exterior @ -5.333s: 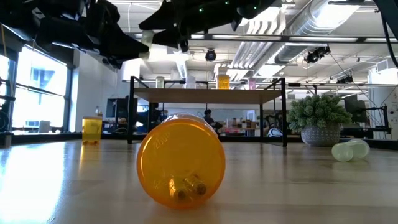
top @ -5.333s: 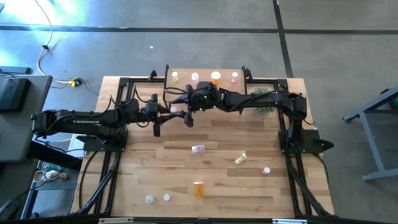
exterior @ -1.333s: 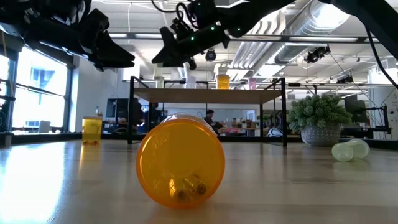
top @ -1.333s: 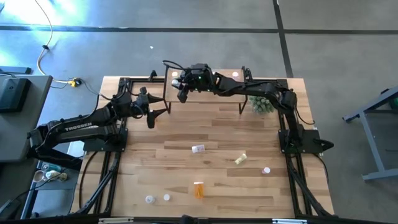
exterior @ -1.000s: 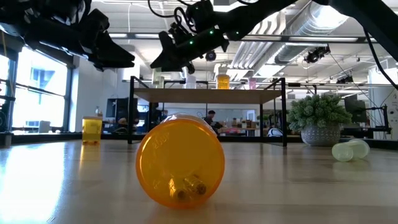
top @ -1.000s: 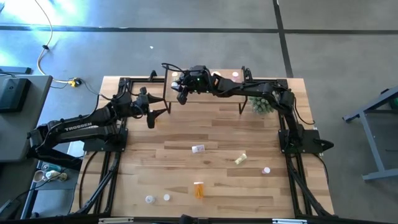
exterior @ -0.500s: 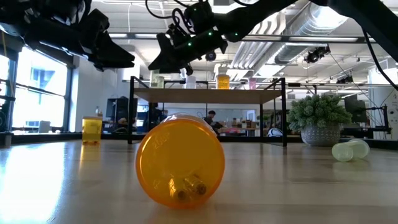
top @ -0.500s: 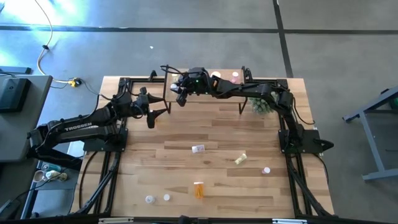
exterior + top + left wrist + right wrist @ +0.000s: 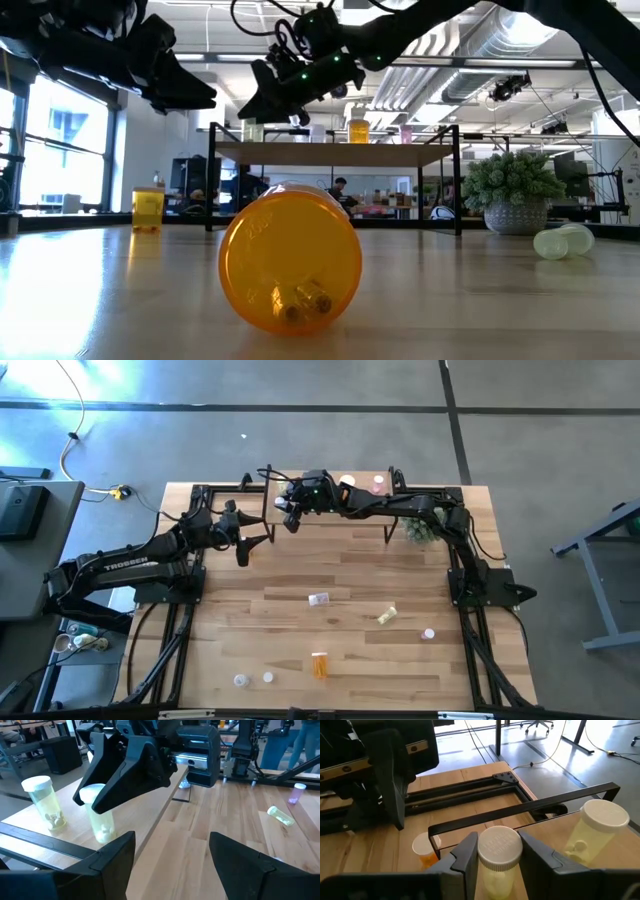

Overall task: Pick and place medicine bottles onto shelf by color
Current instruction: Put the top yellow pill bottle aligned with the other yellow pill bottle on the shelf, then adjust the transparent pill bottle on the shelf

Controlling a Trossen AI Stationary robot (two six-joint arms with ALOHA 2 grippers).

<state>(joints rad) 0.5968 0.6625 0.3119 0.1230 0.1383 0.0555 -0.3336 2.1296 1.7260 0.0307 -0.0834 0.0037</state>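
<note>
Where the shelf (image 9: pixel 555 827) ends, a yellow-green bottle (image 9: pixel 499 855) is held upright, cap up, by the right pincer (image 9: pixel 495 857). The left pincer (image 9: pixel 172 855) is held wide, empty, beside the shelf.

Black arms (image 9: pixel 120 565), white TROSSEN lettering.

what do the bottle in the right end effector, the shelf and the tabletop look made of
Bottle: looks like translucent yellow-green plastic, since pale contents show through it; the ribbed white cap looks like matte plastic. Shelf: pale top with visible grain, probably wood or laminate, on a thin black frame that looks like painted metal. Tabletop: light planks with seams and grain, seemingly wood.
</note>
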